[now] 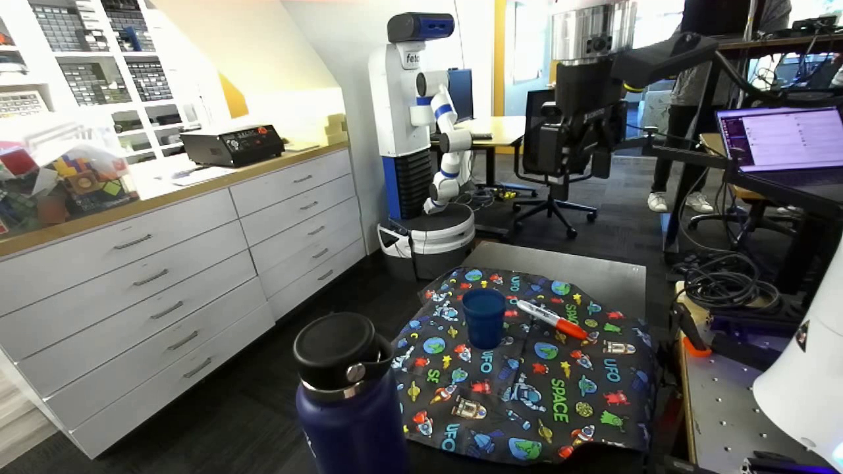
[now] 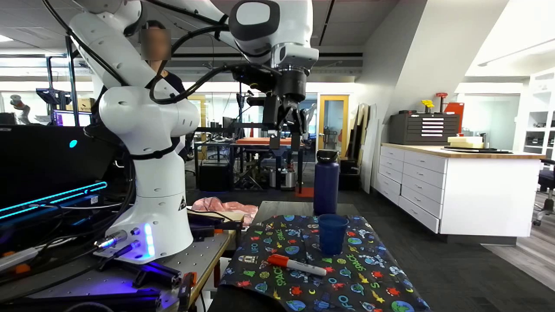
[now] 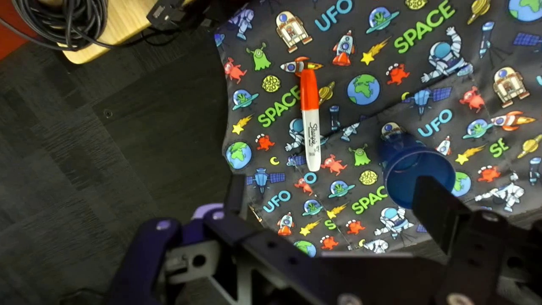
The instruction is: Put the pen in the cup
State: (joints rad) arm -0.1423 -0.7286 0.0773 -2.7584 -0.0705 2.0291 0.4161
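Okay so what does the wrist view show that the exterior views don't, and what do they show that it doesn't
Only the wrist view looks steeply down into the cup, where one finger of the end effector stands in front of part of it. Only the exterior views show the black-lidded dark-blue bottle and the white drawers. All share the pen lying on the space-print cloth, apart from the cup, and the end effector itself.
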